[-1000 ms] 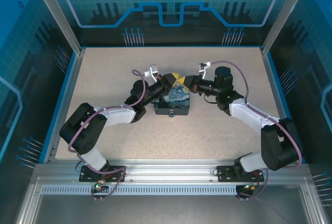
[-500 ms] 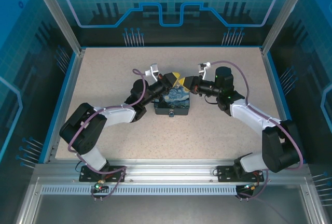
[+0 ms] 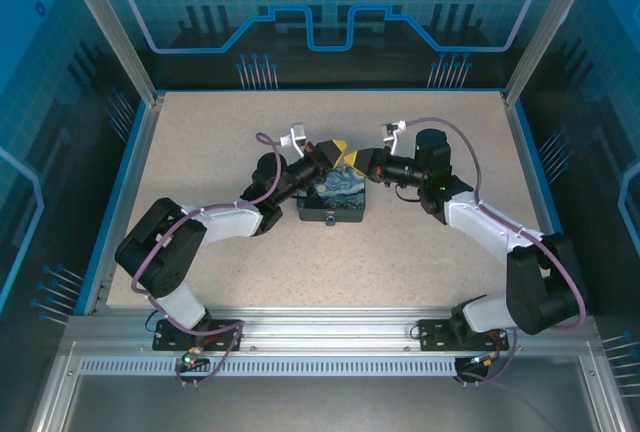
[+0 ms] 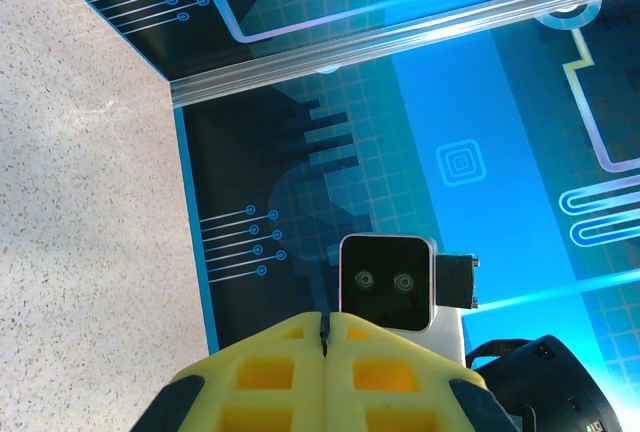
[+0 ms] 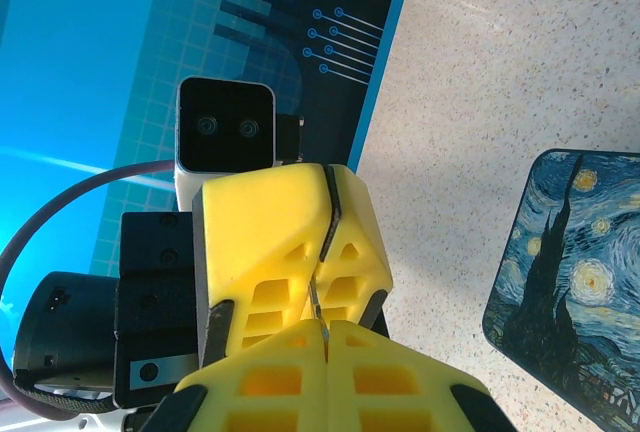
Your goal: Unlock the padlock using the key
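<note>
The box (image 3: 335,198), a dark-sided block with a blue swirl face, lies flat mid-table; its corner shows in the right wrist view (image 5: 572,282). Above its far edge, my left gripper (image 3: 342,151) and right gripper (image 3: 355,160) meet tip to tip, both shut. In the right wrist view the key (image 5: 318,297) is a thin metal strip. It sticks out of the seam of the left gripper's fingers (image 5: 280,242) and its end sits in my right gripper's (image 5: 325,328) seam. In the left wrist view a dark sliver of the key (image 4: 323,330) shows at my left gripper's (image 4: 326,320) closed tips.
The speckled table (image 3: 200,152) is walled by blue panels, with a blue edge strip (image 3: 120,192) along its left side. Each wrist camera faces the other: the right one's housing (image 4: 388,282) and the left one's housing (image 5: 225,127) sit close ahead.
The right gripper has hardly moved. The box has not moved.
</note>
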`<state>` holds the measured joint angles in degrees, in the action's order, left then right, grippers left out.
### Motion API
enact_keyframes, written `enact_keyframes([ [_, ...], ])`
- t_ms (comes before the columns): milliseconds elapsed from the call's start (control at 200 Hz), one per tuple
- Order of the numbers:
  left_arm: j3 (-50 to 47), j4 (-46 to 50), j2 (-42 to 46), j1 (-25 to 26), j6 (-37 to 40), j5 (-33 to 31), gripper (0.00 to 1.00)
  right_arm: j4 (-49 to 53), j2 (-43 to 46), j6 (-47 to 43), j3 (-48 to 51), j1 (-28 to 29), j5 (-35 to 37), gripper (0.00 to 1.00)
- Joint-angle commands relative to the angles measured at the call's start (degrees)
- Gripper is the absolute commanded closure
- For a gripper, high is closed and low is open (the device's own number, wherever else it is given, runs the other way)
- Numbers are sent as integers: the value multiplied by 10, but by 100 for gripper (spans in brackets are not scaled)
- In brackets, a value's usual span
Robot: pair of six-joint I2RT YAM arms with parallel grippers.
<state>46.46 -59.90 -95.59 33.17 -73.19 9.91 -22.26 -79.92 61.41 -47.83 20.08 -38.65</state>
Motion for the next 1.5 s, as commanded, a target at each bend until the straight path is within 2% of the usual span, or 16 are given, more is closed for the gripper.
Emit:
enact_keyframes([
  [0,3,-14,-1,-4,5,-15,100,-2,19,-2,3,-6,-26,100],
  [525,-19,-24,8,-4,3,-26,100,-24,5,37,-2,-18,1,100],
  [1491,-23,-29,14,-3,-3,-29,100,-44,-4,63,-9,-21,6,100],
])
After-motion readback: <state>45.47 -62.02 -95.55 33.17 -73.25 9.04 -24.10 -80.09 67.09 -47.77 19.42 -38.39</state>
